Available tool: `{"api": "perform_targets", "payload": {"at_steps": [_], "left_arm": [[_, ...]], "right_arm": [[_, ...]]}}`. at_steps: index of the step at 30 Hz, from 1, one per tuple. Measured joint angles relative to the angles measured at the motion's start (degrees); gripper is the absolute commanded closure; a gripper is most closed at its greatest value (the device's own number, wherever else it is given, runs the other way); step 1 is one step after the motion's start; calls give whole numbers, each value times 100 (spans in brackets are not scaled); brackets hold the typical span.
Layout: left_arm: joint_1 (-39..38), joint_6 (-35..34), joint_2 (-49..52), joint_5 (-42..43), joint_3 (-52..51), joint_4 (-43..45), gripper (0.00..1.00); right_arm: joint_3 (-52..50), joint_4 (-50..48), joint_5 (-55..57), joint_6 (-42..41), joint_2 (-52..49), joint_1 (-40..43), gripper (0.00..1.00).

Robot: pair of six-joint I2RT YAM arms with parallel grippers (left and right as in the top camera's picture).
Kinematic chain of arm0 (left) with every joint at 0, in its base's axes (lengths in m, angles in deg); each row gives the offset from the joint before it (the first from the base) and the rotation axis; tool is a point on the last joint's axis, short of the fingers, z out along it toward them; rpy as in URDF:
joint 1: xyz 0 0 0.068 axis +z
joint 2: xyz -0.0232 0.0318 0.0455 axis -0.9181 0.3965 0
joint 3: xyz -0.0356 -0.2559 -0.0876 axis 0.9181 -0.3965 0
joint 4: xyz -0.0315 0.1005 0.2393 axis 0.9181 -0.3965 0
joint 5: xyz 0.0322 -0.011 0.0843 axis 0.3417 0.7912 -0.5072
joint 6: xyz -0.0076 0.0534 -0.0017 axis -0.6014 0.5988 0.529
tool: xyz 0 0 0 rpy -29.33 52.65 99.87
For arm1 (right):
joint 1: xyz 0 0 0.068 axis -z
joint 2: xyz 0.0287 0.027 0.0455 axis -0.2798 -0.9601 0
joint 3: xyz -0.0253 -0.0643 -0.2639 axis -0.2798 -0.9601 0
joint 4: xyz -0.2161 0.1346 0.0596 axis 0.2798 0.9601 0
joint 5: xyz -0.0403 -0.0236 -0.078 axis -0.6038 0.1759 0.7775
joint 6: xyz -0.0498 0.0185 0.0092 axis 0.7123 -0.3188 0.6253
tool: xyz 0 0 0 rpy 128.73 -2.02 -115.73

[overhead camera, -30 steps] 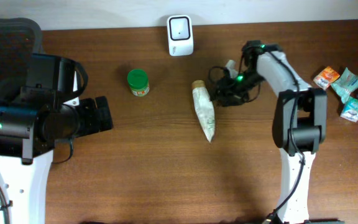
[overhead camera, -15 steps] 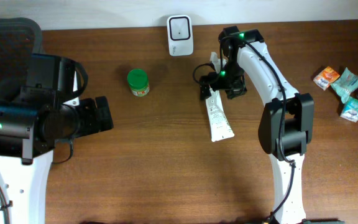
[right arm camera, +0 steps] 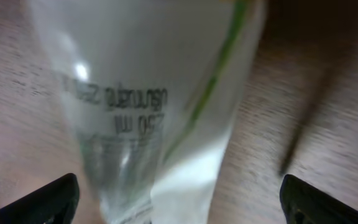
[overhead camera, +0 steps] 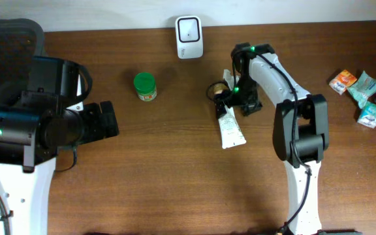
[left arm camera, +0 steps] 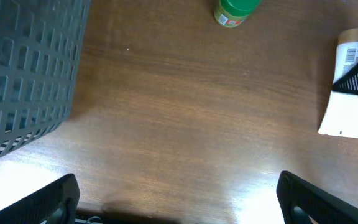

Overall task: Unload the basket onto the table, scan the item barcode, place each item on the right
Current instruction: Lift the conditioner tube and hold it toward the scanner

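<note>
My left gripper [overhead camera: 108, 120] sits at the left of the table with its jaws spread wide and nothing between them, well apart from everything the task needs. Further right a green-lidded jar [overhead camera: 145, 86] stands alone. Right of that, at the far edge, is the white scanner [overhead camera: 189, 37].

The tube [overhead camera: 230, 127] lies flat on the wood just right of the scanner's line and nearer than it. Its long axis runs far to near, only slightly slanted. The cap end points far, toward the scanner's side of the table, and the broad crimped end points near and a little right. From the left wrist, the tube [left arm camera: 345, 93] seems to show a barcode facing up near its cap end.

My right gripper [overhead camera: 231, 99] is over the far half of the tube, so this arm is by far the closer one. In my right wrist view the tube [right arm camera: 148, 106] fills the frame, running between my fingertips [right arm camera: 50, 198], which stand wide at either side, open and not clamped on it. I judge that my jaws straddle it across its width, so closing would pinch it across the long axis.

Far right, the snack packets [overhead camera: 364, 98] lie in a loose cluster.
</note>
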Motion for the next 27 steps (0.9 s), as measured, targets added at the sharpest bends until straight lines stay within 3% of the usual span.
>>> {"api": "perform_targets", "payload": {"at_steps": [3,8,18,23,27], "left_arm": [[0,0,0,0,0,-2,1],[0,0,0,0,0,0,1],[0,0,0,0,0,-2,1],[0,0,0,0,0,0,1],[0,0,0,0,0,0,1]], "right_arm": [[-240,-190,-437,46,15,142,64],[-356,-243,-957,125,26,334,95],[-17,188,-1700,203,2,426,95],[785,442,-3558,1276,-17,426,94],[872,468,-4686,2245,-17,409,94]]}}
